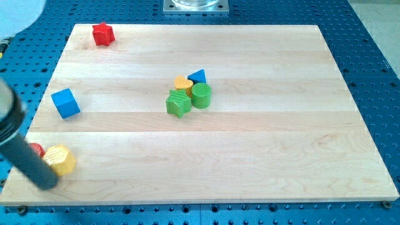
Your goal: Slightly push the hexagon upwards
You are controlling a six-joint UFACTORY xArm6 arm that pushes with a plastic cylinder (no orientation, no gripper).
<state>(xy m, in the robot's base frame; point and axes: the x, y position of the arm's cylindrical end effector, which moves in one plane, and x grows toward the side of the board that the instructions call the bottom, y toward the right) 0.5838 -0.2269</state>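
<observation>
The yellow hexagon [60,159] lies near the board's bottom left corner. My tip [47,182] is right against its lower left side, just below it. The dark rod slants up from the tip to the view's left edge. A small red block [37,149] sits just left of the hexagon and is mostly hidden behind the rod, so I cannot make out its shape.
A blue cube [65,103] lies above the hexagon near the left edge. A red star [103,34] is at the top left. In the middle, a yellow heart [182,83], blue triangle [198,76], green star [179,104] and green cylinder [201,95] cluster together. The wooden board [262,156] rests on a blue perforated table.
</observation>
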